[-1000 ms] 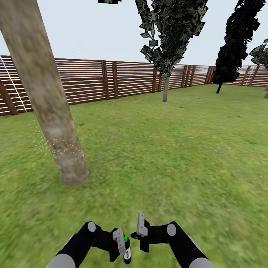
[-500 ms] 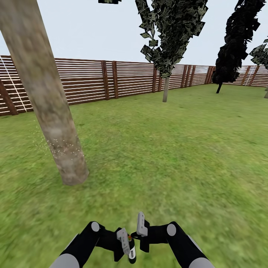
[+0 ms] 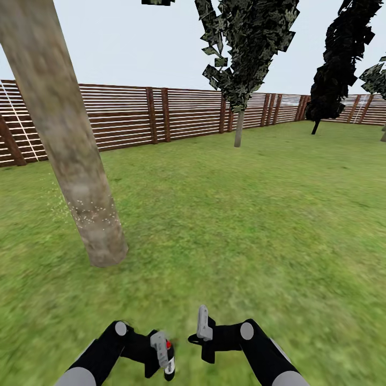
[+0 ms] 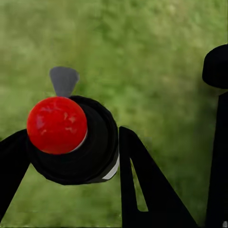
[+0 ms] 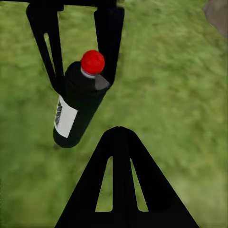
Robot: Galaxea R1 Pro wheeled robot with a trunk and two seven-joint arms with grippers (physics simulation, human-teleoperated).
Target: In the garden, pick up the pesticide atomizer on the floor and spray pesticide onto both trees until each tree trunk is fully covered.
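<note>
Ahead-left of the left gripper (image 3: 163, 351), clamped on the slim dark red-topped atomizer (image 3: 169, 358), rises the pale speckled trunk (image 3: 80, 182); right gripper (image 3: 202, 328) state unclear.

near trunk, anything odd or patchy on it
Yes. The pesticide sits as one narrow band of whitish specks low on the near trunk, with a few drifting off its left edge; the bark above and below looks bare. The far trunk shows no specks.
</note>
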